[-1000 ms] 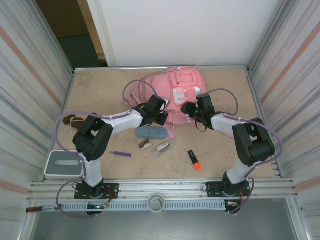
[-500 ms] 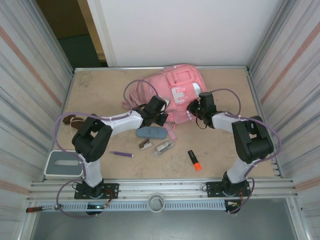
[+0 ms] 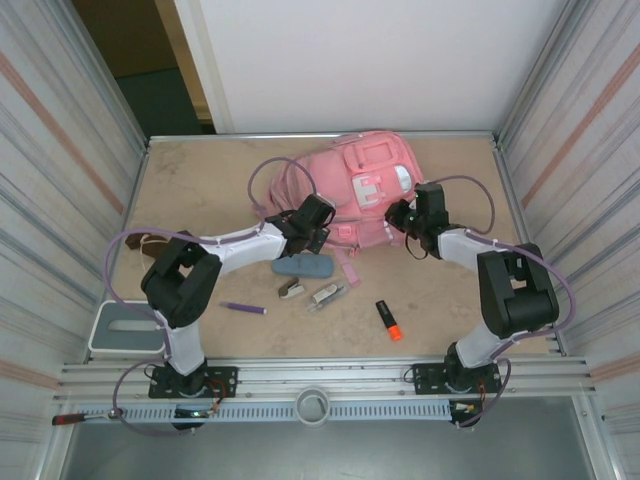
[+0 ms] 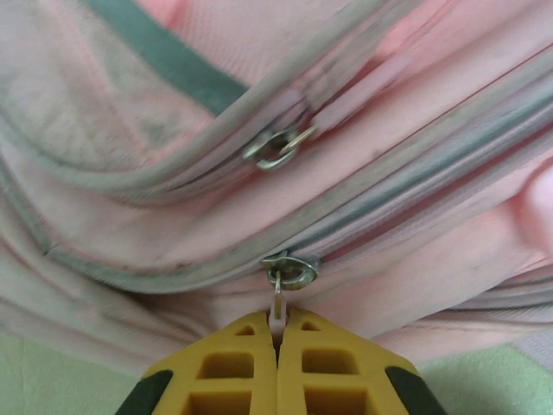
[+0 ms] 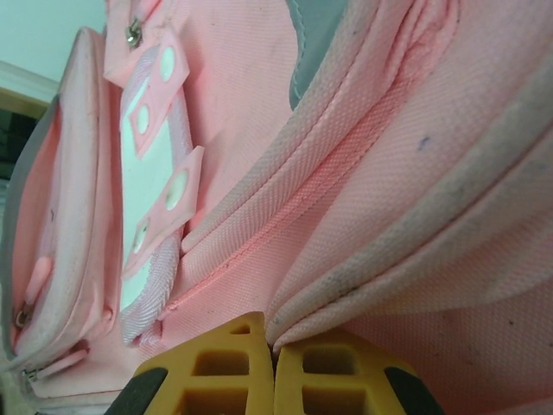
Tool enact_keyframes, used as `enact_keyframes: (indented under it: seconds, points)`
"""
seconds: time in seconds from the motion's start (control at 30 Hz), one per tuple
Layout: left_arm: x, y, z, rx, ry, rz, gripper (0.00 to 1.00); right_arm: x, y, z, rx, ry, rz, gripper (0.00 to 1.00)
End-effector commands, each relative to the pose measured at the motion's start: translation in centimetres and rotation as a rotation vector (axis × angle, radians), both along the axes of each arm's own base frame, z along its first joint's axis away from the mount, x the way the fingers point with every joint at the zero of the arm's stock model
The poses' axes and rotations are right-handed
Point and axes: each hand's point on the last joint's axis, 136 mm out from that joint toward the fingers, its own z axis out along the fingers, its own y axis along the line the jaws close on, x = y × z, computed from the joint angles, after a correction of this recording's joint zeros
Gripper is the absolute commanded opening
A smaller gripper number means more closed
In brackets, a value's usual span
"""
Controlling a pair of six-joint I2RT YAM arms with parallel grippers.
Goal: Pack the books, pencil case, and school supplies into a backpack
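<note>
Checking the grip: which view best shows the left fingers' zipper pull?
Left wrist: the zipper pull, close up, pinched between the left fingers. Top external: too small to tell against the backpack. Right wrist: other backpack folds.

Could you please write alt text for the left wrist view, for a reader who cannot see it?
The left pincer, shut, pinches the zip pull of a pink backpack, just below the metal slider it hangs from. A second zip slider sits higher up on another zip line across the creased fabric.
</note>
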Motion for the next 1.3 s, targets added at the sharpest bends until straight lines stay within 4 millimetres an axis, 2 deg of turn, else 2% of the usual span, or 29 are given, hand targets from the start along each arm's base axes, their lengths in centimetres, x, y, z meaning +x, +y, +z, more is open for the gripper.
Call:
enact_keyframes:
  seconds: [0.0, 0.1, 0.23, 0.43, 0.53, 0.63, 0.77, 1.03, 1.17, 1.27]
  points:
    - [1.6, 3.7, 3.7, 0.065, -0.088, 0.117, 0.0, 0.1, -2.3, 1.5, -0.12, -0.034, 0.027, 0.0]
    - [1.5, 2.9, 4.5, 0.031, -0.085, 0.092, 0.0, 0.2, -1.8, 2.5, -0.14, -0.038, 0.081, 0.0]
    - [1.4, 0.7, 6.0, -0.029, -0.074, 0.021, 0.0, 0.3, -0.7, 3.3, -0.138, -0.044, 0.148, 0.0]
    - [2.0, -1.2, 7.8, -0.005, -0.085, -0.035, 0.0, 0.4, 0.2, 3.5, -0.129, -0.041, 0.193, 0.0]
    - [2.5, -1.0, 8.1, 0.036, -0.094, -0.041, 0.0, 0.3, 0.0, 3.3, -0.144, -0.033, 0.199, 0.0]
    - [3.2, 0.3, 8.0, 0.101, -0.096, -0.012, 0.0, 0.4, -0.5, 3.2, -0.166, -0.025, 0.198, 0.0]
    - [4.1, 2.6, 7.4, 0.14, -0.083, 0.039, 0.0, 0.3, -1.4, 2.6, -0.189, -0.007, 0.193, 0.0]
    - [4.8, 5.4, 5.7, 0.222, -0.061, 0.093, 0.0, 0.8, -2.2, 2.0, -0.205, 0.021, 0.183, 0.0]
    - [4.6, 5.0, 5.5, 0.196, -0.037, 0.075, 0.0, 1.1, -2.3, 2.1, -0.199, 0.024, 0.188, 0.0]
    - [3.6, 2.9, 5.7, 0.088, -0.007, 0.015, 0.0, 1.5, -1.7, 2.6, -0.175, 0.014, 0.206, 0.0]
